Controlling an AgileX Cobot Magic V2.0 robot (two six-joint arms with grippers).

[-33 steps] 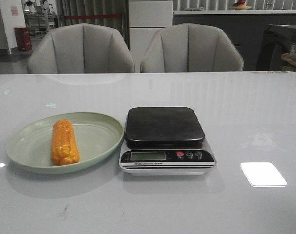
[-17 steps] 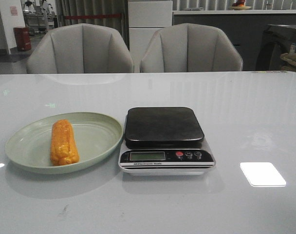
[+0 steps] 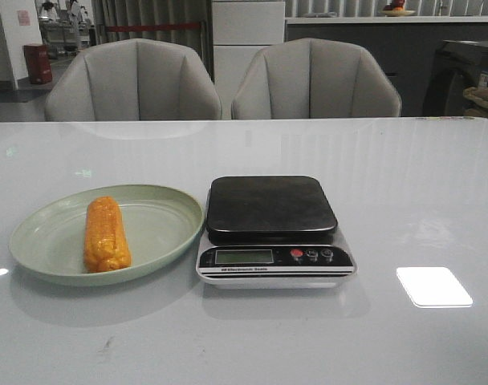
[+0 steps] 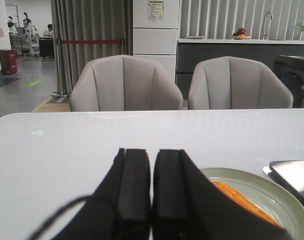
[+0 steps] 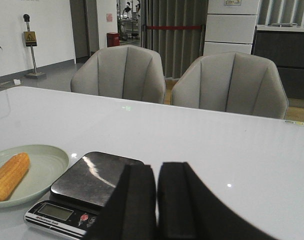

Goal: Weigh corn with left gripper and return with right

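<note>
Left gripper (image 4: 151, 200) jaws pressed together, nothing held; corn cob (image 4: 242, 200) lies just right of it on green plate (image 4: 287, 200). Slip risked if round cob is pinched off-centre

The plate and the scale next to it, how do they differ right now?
The plate is pale green, round and shallow, and holds the corn. The scale is squarish, with a dark, bare platform, a small display and buttons along its front. Both rest side by side on the white table, nearly touching.
</note>
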